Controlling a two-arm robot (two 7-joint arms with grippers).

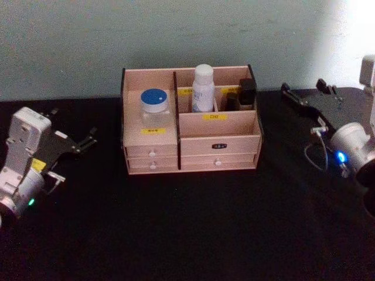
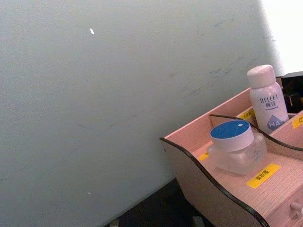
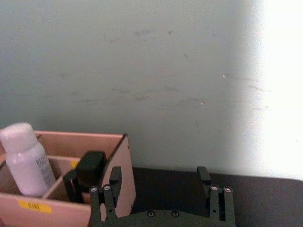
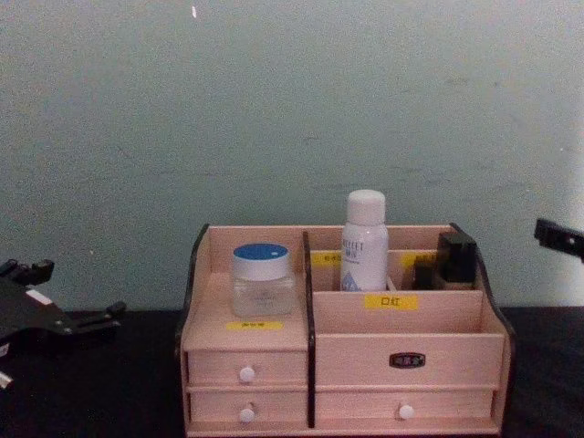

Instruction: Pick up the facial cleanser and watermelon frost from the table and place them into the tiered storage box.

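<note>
The tiered storage box [image 1: 193, 161] stands at the middle back of the black table. A clear jar with a blue lid [image 1: 155, 108] sits in its left compartment. A white bottle [image 1: 203, 88] stands upright in a rear compartment. Which one is the facial cleanser and which the watermelon frost I cannot tell. My left gripper [image 1: 88, 137] hovers open left of the box, holding nothing. Right of the box, my right gripper [image 1: 307, 91] is open and holds nothing; the right wrist view shows its fingers [image 3: 213, 191] spread beside the box wall [image 3: 120, 165].
A dark small container [image 1: 246, 93] occupies the box's rear right compartment. A pale wall rises directly behind the box. The black tabletop [image 1: 193, 222] stretches bare in front of the drawers.
</note>
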